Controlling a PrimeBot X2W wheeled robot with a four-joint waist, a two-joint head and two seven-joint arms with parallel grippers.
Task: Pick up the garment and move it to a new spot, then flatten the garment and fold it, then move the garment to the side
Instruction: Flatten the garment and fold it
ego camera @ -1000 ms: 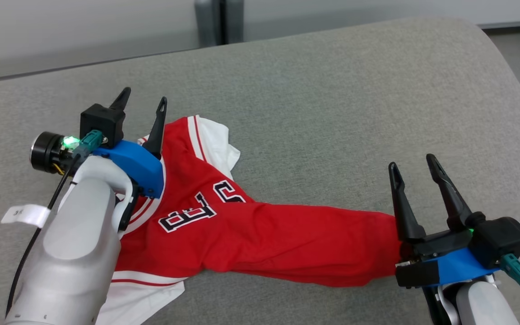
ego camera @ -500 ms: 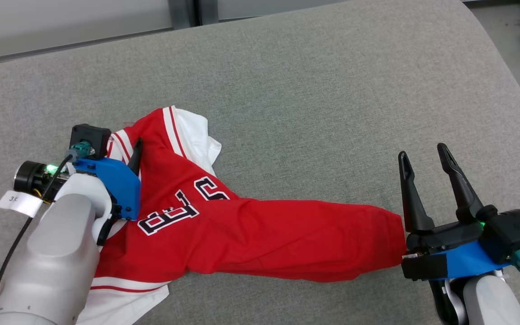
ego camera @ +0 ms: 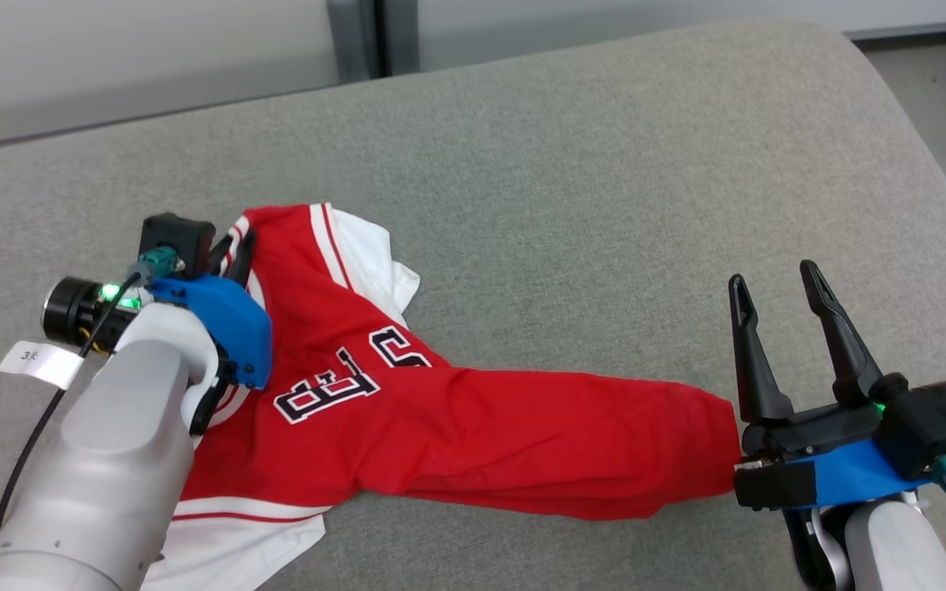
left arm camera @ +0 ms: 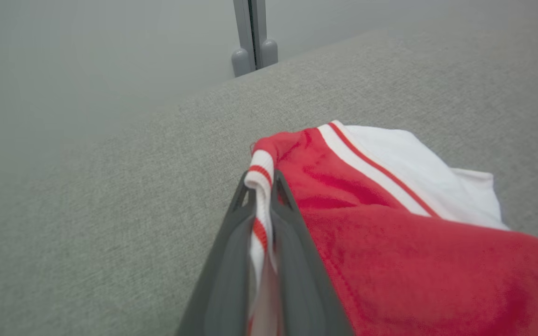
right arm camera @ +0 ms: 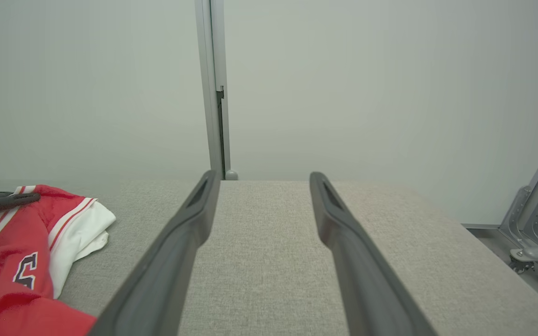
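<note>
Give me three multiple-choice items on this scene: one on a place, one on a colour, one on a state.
1. Where is the right end effector?
A. Resting on the garment's middle.
B. Beside the garment's right-hand end.
C. Under the garment.

2. What is the garment's main colour?
A. Red.
B. Blue.
C. Green.

3. The left end effector is:
A. Wide open.
B. Shut on nothing.
C. Shut on the garment's striped trim.

Answers:
B, the head view shows it next to the red end.
A, red cloth makes up most of it.
C, the left wrist view shows the fingers clamping the trim.
</note>
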